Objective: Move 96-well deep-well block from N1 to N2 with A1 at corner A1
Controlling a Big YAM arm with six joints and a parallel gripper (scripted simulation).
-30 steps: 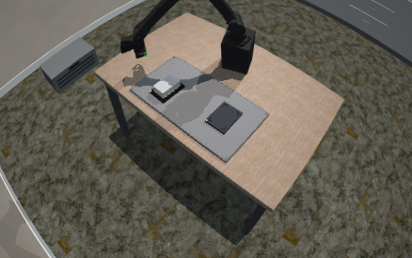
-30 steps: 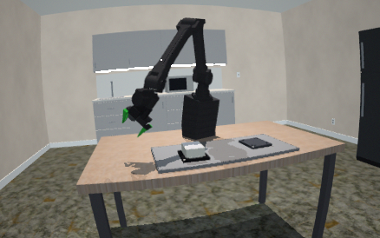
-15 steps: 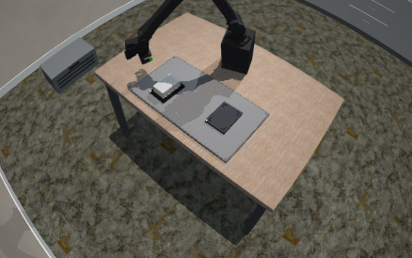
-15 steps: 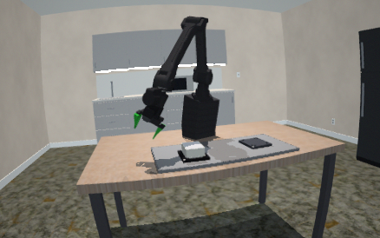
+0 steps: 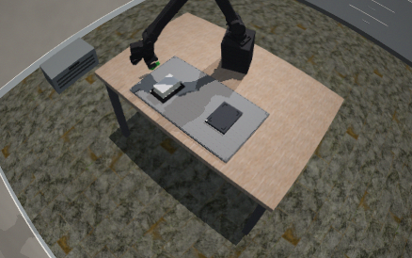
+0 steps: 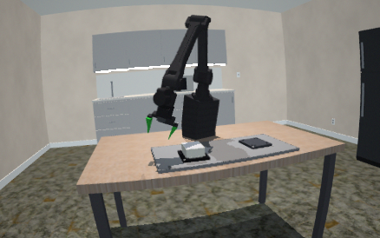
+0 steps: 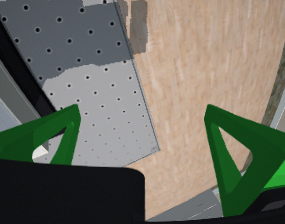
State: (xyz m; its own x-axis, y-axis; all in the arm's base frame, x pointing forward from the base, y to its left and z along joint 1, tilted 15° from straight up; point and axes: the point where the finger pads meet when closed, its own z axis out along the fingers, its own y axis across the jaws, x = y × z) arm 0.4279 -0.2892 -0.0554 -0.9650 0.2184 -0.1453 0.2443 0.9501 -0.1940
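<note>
I hold the jaws (image 6: 161,128) wide apart, empty, above the desk (image 6: 122,162). Block (image 6: 193,149) sits in N1 (image 6: 183,158), beside and below them. Risk: a skewed descent clips the block's rim.
</note>
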